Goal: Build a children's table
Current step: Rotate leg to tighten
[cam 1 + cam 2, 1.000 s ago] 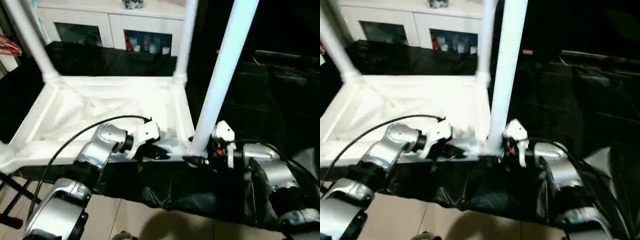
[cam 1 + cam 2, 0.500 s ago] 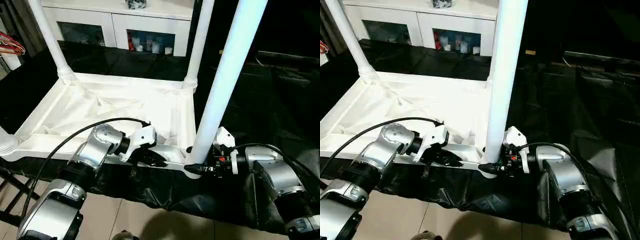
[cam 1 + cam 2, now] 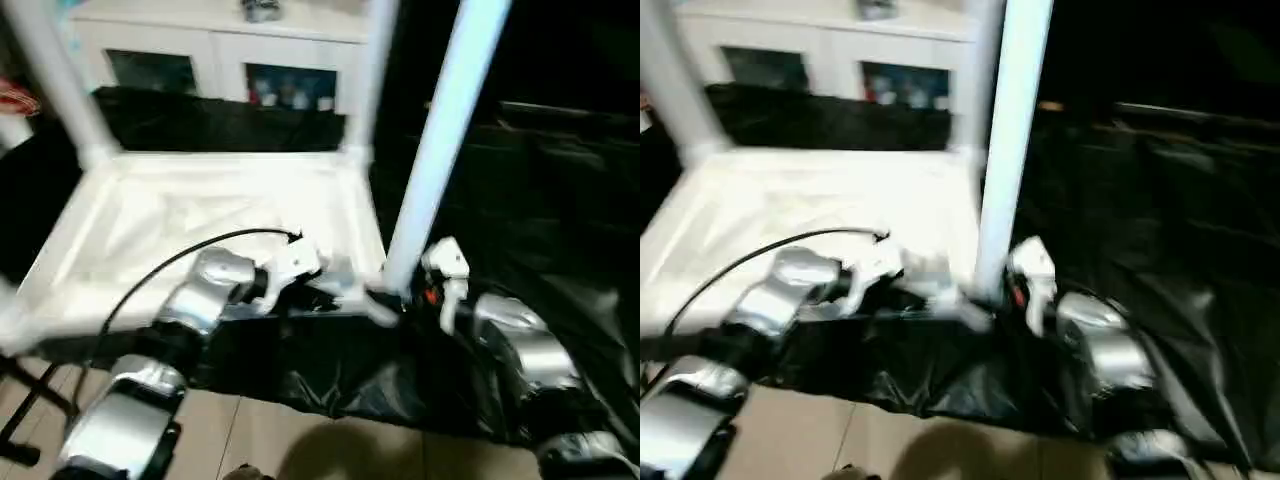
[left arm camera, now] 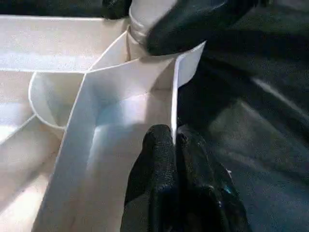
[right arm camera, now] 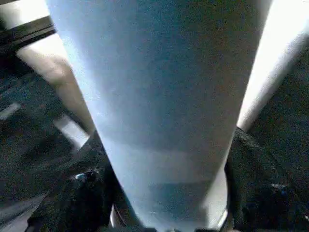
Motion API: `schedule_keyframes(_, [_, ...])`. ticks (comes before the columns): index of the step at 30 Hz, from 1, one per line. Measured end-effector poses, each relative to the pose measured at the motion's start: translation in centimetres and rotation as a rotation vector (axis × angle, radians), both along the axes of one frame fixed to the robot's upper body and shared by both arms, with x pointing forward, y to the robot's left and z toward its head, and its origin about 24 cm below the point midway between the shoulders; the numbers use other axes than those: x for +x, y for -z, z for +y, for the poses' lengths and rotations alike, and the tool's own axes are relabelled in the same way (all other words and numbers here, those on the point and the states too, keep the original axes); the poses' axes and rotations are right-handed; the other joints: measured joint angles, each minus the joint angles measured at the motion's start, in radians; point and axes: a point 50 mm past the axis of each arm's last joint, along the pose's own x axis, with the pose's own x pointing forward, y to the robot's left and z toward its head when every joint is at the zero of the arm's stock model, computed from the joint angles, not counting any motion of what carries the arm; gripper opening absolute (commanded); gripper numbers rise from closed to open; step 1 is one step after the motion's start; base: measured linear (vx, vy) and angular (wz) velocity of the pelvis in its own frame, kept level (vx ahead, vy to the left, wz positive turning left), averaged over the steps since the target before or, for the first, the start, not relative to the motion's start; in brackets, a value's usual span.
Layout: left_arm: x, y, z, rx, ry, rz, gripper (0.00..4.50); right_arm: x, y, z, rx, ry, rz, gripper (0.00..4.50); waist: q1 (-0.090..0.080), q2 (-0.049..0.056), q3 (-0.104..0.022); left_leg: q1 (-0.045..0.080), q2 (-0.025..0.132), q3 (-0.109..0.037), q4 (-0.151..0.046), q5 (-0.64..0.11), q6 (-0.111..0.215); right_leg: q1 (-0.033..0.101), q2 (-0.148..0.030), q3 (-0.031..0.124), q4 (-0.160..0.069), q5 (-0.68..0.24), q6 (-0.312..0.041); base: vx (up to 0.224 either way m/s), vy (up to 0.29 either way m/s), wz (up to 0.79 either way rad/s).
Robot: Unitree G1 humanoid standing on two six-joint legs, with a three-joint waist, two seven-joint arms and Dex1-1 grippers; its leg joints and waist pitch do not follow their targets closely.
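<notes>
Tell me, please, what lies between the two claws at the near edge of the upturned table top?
In the left eye view, the near-right leg rises from its corner socket between the left claw and right claw.

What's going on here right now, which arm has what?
The children's table lies upside down on the black-sheeted table, and legs already stand in its two far corners. The left gripper is shut on the near rim wall, steadying the top. The right gripper has its fingers on either side of the foot of the near right leg, which stands upright at its corner socket. Whether that leg is fully seated can't be told from these views.
</notes>
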Motion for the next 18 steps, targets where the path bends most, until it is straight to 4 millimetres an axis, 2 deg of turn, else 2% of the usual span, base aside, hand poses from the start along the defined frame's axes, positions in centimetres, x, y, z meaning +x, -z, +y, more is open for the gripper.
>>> schedule_keyframes(7, [0.8,0.0,-3.1,-0.003,-0.156,-0.051,0.00,2.3,-0.2,1.1,-0.003,0.363,0.004,2.62,-0.001,0.001,-0.001,0.000,0.000,0.000,-0.002,0.000,0.000,-0.001,0.000,0.000,0.001,0.003,-0.004,0.000,0.000,0.00])
schedule_keyframes(11, [0.9,-0.1,-3.5,-0.004,-0.171,-0.061,0.00,2.5,-0.2,1.2,-0.009,0.398,-0.024,2.62,0.002,0.003,-0.002,-0.001,-0.001,0.000,-0.007,-0.001,0.001,-0.002,0.000,0.000,0.001,0.004,-0.006,0.000,0.000,0.00])
schedule_keyframes(13, [0.9,-0.1,-3.5,-0.005,-0.168,-0.061,0.00,2.5,-0.1,1.2,-0.005,0.397,-0.027,3.32,0.002,0.003,-0.002,0.000,-0.001,0.000,-0.008,-0.001,0.001,-0.002,0.000,0.000,0.001,0.004,-0.006,0.000,0.000,0.00])
schedule_keyframes(18, [0.8,-0.2,-2.9,0.001,-0.140,-0.058,0.00,2.3,-0.1,1.4,-0.006,0.325,-0.035,3.68,-0.002,0.002,-0.001,-0.001,-0.001,0.000,-0.007,-0.001,0.001,-0.002,0.000,0.000,0.001,0.004,-0.006,0.000,0.000,0.00])
